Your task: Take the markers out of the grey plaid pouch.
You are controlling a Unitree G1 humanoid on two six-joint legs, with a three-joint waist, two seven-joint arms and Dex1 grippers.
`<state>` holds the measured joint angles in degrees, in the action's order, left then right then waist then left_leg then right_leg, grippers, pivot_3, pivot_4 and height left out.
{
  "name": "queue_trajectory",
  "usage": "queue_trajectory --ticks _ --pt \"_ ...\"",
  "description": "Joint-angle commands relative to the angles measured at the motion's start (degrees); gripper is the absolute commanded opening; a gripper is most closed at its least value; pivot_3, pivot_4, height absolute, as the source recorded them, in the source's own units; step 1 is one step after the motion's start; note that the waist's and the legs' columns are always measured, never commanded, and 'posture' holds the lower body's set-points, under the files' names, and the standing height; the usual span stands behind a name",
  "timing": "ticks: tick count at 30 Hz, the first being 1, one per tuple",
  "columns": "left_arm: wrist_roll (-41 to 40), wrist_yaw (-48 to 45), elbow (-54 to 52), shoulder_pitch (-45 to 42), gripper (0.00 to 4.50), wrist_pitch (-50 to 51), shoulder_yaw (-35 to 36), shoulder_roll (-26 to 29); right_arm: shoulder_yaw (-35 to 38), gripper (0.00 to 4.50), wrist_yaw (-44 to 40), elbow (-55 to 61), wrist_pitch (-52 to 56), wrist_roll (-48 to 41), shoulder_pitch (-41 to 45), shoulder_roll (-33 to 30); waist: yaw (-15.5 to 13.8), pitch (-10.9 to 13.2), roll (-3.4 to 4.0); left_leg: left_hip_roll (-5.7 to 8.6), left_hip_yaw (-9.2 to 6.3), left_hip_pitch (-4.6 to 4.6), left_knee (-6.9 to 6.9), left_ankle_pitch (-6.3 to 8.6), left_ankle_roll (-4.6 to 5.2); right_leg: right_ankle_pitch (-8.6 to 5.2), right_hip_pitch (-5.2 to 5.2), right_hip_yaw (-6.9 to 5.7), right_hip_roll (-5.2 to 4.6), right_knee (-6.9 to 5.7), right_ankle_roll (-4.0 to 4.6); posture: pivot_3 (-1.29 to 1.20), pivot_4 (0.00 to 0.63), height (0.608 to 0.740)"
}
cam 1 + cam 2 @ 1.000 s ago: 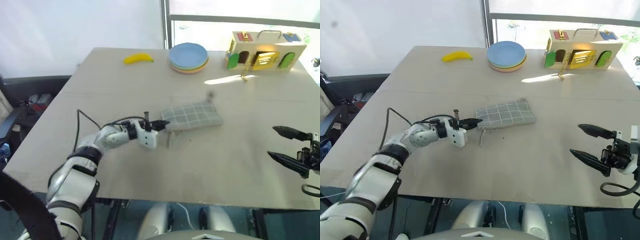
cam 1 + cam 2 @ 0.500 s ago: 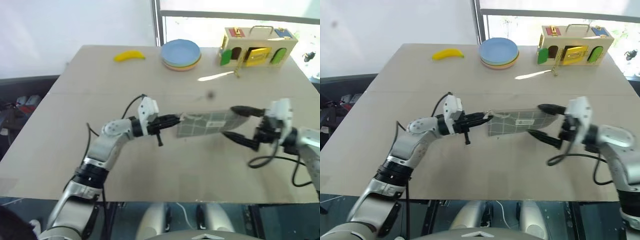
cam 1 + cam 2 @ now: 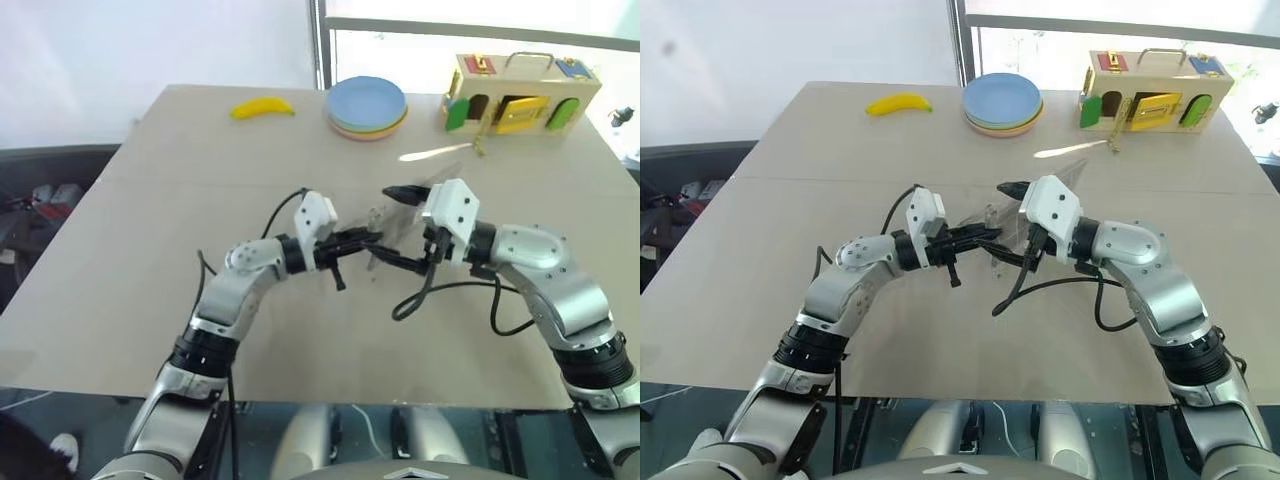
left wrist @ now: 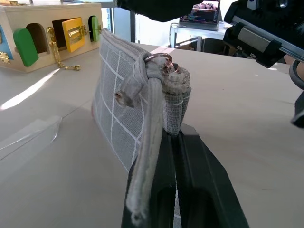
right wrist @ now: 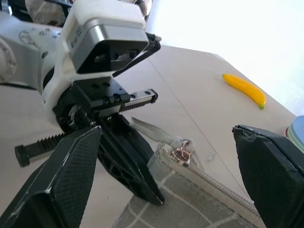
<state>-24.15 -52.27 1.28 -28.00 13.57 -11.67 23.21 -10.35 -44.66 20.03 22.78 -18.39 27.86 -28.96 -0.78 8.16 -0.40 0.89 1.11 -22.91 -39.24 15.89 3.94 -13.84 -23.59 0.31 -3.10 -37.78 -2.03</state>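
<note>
Now the left hand [image 3: 365,240] is clamped on one end of the grey plaid pouch [image 4: 121,111], holding it up off the bench [image 3: 150,220] near its middle. Its zipper [image 5: 209,178] looks closed, with the pull ring by the gripped corner. The right hand [image 3: 395,228] comes in from three o'clock with fingers wide apart, straddling the pouch's other end. Banana [image 3: 262,107] and plates [image 3: 366,107] sit at twelve o'clock, a wooden latch box [image 3: 520,94] at one.

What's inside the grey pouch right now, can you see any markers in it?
No markers show. The grey pouch hangs off the table, pinched at one end by the shut left gripper. Its zipper looks closed, so whatever is inside stays hidden. The right gripper stands open around it.
</note>
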Motion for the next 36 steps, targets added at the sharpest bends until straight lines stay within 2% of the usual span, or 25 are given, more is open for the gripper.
queue_trajectory --ticks 1,7,10,14,19,23,30,36 --pt "0.02 -0.58 -1.49 -0.21 0.02 -1.3 1.78 -0.7 2.24 4.5 0.78 0.1 2.21 -1.23 0.2 0.06 0.05 0.0 0.0 -0.01 0.0 0.0 0.0 0.0 0.0 0.0 0.0 0.0 0.0 0.0 0.0 0.0 0.15 0.74" --pt "4.81 -2.77 -1.13 0.4 0.02 -6.64 0.15 0.44 3.44 4.5 1.6 2.35 14.21 -8.01 0.9 0.58 0.2 0.01 0.01 -0.04 0.0 0.01 0.02 0.09 0.16 0.0 -0.01 0.02 0.01 -0.02 0.01 0.0 0.15 0.74" --pt "12.86 -2.61 2.33 -0.12 0.02 -16.91 -1.85 1.87 4.27 4.5 1.89 3.16 19.6 -10.67 2.01 -0.21 0.13 0.01 0.01 -0.04 0.0 0.01 0.02 0.11 0.18 0.0 -0.01 0.01 -0.01 -0.01 0.01 0.0 0.15 0.74" --pt "27.98 3.24 11.19 -2.51 0.02 -36.4 -5.13 4.64 5.52 4.5 2.86 3.78 23.87 -12.43 2.0 -1.32 -0.02 0.01 0.01 -0.04 -0.01 0.01 0.04 0.12 0.2 0.01 -0.01 0.01 -0.06 0.01 0.03 0.0 0.15 0.74" --pt "36.32 9.44 18.53 -4.46 0.02 -49.97 -6.27 5.98 6.96 4.5 4.5 3.91 28.53 -14.16 1.69 -2.48 0.13 0.0 0.0 -0.04 -0.01 0.01 0.13 0.16 0.25 0.01 -0.06 0.02 -0.18 0.03 0.03 0.0 0.15 0.74" --pt "39.47 13.23 20.75 -4.9 0.02 -55.36 -6.57 5.95 7.05 4.5 5.54 3.52 31.2 -14.98 1.0 -2.45 0.19 0.0 0.01 -0.05 -0.01 0.0 0.23 0.16 0.25 0.01 -0.12 0.04 -0.23 0.03 0.03 0.0 0.15 0.74" --pt "42.9 16.42 23.23 -4.78 0.02 -59.45 -7.21 6.81 12.58 4.5 8.63 2.76 37.2 -21.93 4.27 0.94 0.62 0.01 0.01 -0.05 -0.01 -0.04 0.26 0.16 0.25 0.01 -0.16 0.04 -0.27 0.03 0.03 0.0 0.15 0.74" --pt "42.47 17.66 22.63 -4.16 0.02 -58.78 -7.06 5.85 5.01 4.5 9.45 2.63 38.2 -18.28 2.2 -0.17 1.06 0.0 0.01 -0.04 -0.01 -0.08 0.36 0.17 0.26 0.01 -0.18 -0.01 -0.31 0.12 0.04 0.0 0.15 0.74"
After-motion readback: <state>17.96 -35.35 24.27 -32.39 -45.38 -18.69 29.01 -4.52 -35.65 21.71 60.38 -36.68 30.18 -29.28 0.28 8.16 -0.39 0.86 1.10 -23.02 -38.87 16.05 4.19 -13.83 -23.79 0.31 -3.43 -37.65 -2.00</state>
